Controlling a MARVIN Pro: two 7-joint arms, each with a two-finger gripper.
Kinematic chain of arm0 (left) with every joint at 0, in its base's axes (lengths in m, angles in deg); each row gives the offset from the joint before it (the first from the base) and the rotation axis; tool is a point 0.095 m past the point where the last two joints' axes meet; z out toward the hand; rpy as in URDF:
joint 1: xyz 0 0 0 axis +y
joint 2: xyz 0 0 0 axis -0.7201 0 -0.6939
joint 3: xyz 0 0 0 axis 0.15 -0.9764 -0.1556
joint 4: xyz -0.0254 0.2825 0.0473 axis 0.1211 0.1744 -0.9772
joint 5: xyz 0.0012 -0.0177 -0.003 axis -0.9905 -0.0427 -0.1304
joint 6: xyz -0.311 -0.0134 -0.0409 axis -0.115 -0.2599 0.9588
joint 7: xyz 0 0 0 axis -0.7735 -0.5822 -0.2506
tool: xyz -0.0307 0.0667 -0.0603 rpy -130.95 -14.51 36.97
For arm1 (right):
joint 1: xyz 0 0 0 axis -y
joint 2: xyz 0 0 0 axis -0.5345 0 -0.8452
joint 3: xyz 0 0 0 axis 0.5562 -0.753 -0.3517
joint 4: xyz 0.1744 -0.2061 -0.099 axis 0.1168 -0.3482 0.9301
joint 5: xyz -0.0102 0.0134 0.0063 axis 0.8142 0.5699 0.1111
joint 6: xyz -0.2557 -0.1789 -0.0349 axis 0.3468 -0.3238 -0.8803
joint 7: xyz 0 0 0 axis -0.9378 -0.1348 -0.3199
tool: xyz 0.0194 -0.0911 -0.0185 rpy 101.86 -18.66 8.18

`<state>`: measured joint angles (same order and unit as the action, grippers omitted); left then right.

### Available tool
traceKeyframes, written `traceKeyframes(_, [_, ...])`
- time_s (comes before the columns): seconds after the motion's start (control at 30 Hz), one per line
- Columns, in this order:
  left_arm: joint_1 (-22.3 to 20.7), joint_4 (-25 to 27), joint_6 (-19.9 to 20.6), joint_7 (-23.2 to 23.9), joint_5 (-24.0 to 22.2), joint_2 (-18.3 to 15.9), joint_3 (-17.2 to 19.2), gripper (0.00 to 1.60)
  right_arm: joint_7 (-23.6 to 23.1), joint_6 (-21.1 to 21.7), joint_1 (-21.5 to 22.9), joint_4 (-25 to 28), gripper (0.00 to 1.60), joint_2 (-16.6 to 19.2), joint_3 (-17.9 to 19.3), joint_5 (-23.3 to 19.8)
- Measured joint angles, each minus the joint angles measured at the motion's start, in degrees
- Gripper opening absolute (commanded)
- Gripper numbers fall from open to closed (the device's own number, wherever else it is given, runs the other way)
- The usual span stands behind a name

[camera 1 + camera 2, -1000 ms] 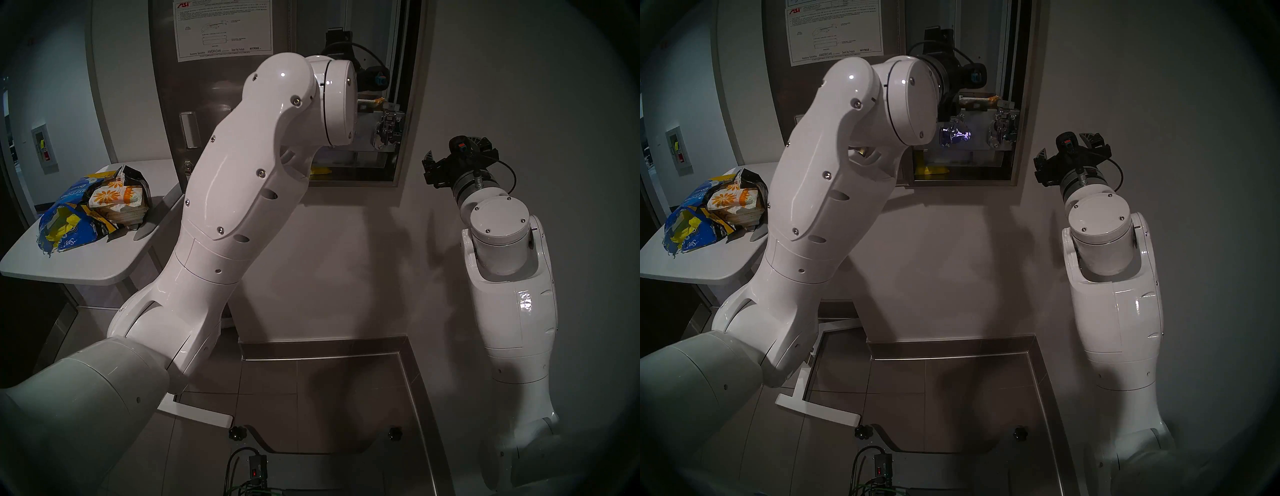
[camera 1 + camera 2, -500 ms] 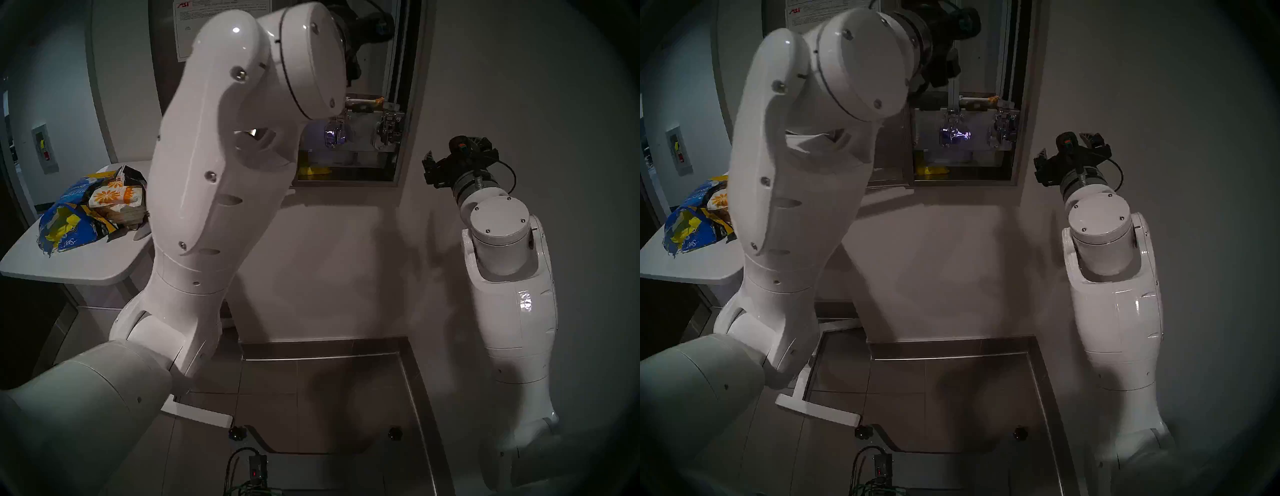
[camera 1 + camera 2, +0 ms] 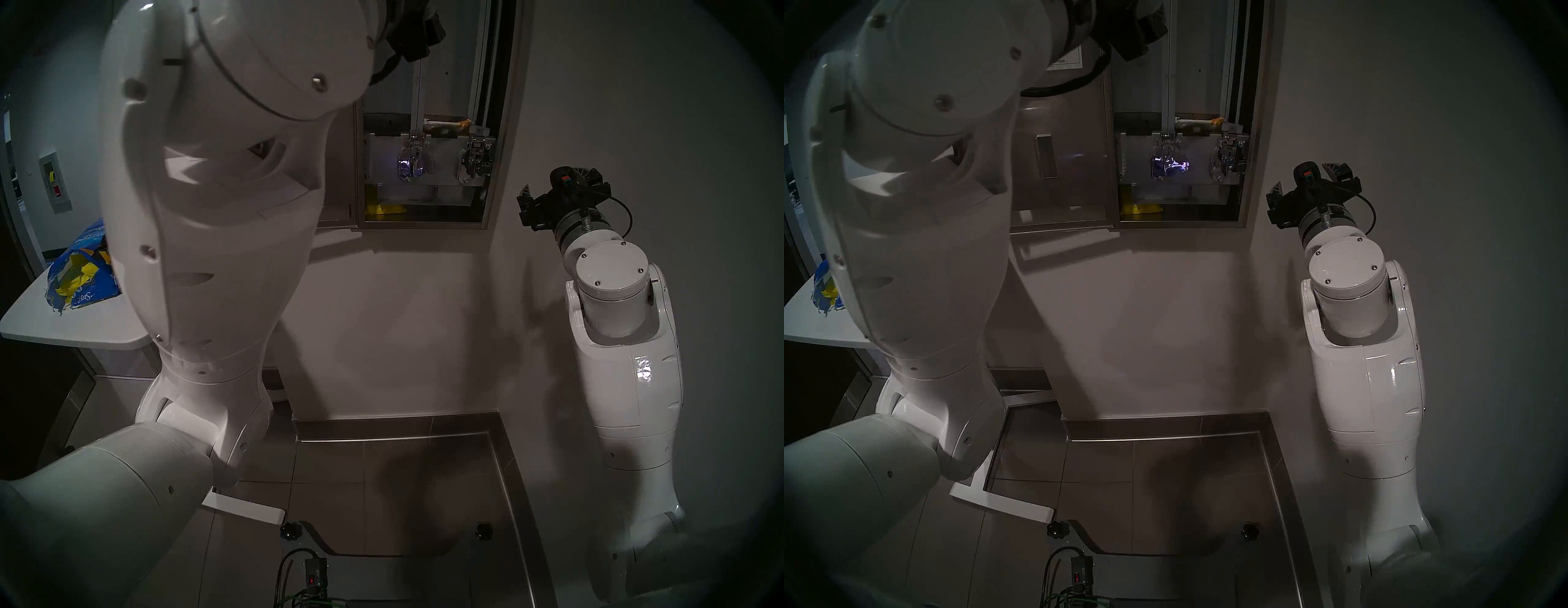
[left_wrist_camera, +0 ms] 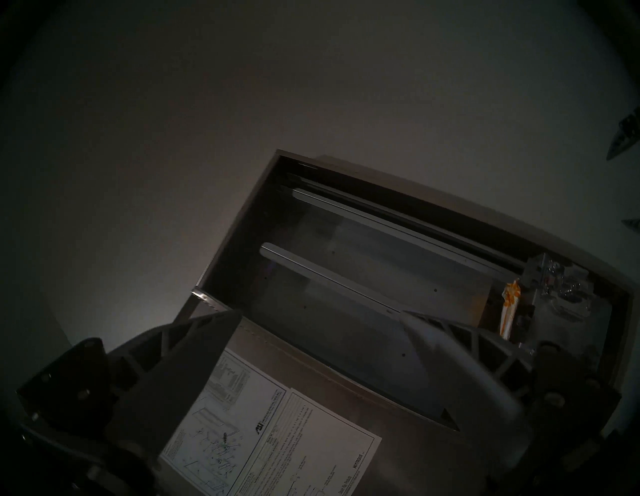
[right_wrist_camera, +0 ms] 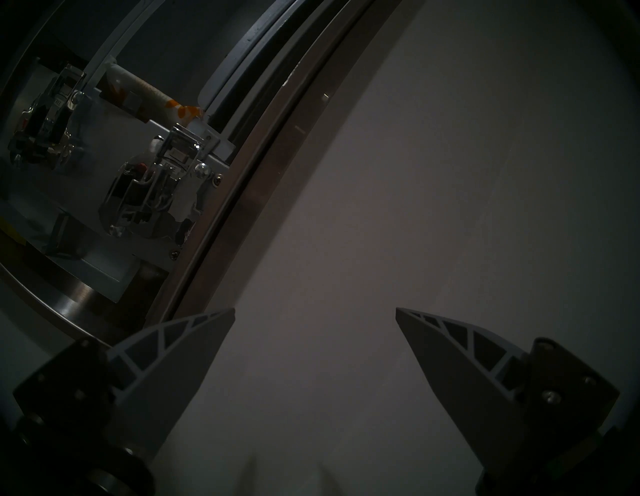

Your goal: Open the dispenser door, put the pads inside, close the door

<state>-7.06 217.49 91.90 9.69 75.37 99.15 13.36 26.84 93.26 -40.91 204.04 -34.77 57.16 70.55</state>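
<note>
Steel dispenser door [image 3: 1064, 170] open, 9 o'clock of dispenser [image 3: 1250, 127]; left gripper [image 4: 318, 346] and right gripper [image 5: 315, 332] both spread, empty. Risk: left arm bumping door.

My arms: glossy white moulded shells, round capped joints, small silver screws, oval slots along the left forearm. Right end effector [image 3: 560, 199] black, ribbed grey fingers [image 5: 180, 363], a thin black cable looping off its silver wrist collar.
</note>
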Motion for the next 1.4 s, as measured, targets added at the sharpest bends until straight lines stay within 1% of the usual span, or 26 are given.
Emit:
traceKeyframes(0.13, [2.2,3.9,0.2,1.7,-0.7,-1.5,1.4,1.6,0.0,0.0,0.0,0.0,1.6,0.0,0.0,0.0])
traceKeyframes(0.3, [5.5,6.2,0.2,3.6,-0.7,-3.9,3.1,1.6,0.0,0.0,0.0,0.0,1.6,0.0,0.0,0.0])
traceKeyframes(0.47, [8.8,6.7,0.2,5.3,-0.3,-6.2,5.9,1.6,0.0,0.0,0.0,0.0,1.6,0.0,0.0,0.0])
traceKeyframes(0.73, [14.8,6.8,0.2,8.1,-0.2,-9.3,11.5,1.6,0.0,0.0,0.0,0.0,1.6,0.0,0.0,0.0])
traceKeyframes(0.8, [15.4,6.8,0.2,8.4,-0.2,-9.6,12.1,1.6,0.0,0.0,0.0,0.0,1.6,0.0,0.0,0.0])
traceKeyframes(0.83, [16.7,6.8,-0.1,8.9,-0.3,-10.2,13.3,1.6,0.0,0.0,0.0,0.0,1.6,0.0,0.0,0.0])
traceKeyframes(1.0, [19.0,6.8,-0.8,9.7,-0.8,-11.3,15.9,1.6,0.0,0.0,0.0,0.0,1.6,0.0,0.0,0.0])
traceKeyframes(1.07, [20.5,6.8,-1.4,9.8,-1.5,-11.9,17.7,1.6,0.0,0.0,0.0,0.0,1.6,0.0,0.0,0.0])
traceKeyframes(1.4, [24.1,6.7,-3.8,9.7,-4.5,-13.0,21.9,1.6,0.0,0.0,0.0,0.0,1.6,0.0,0.0,0.0])
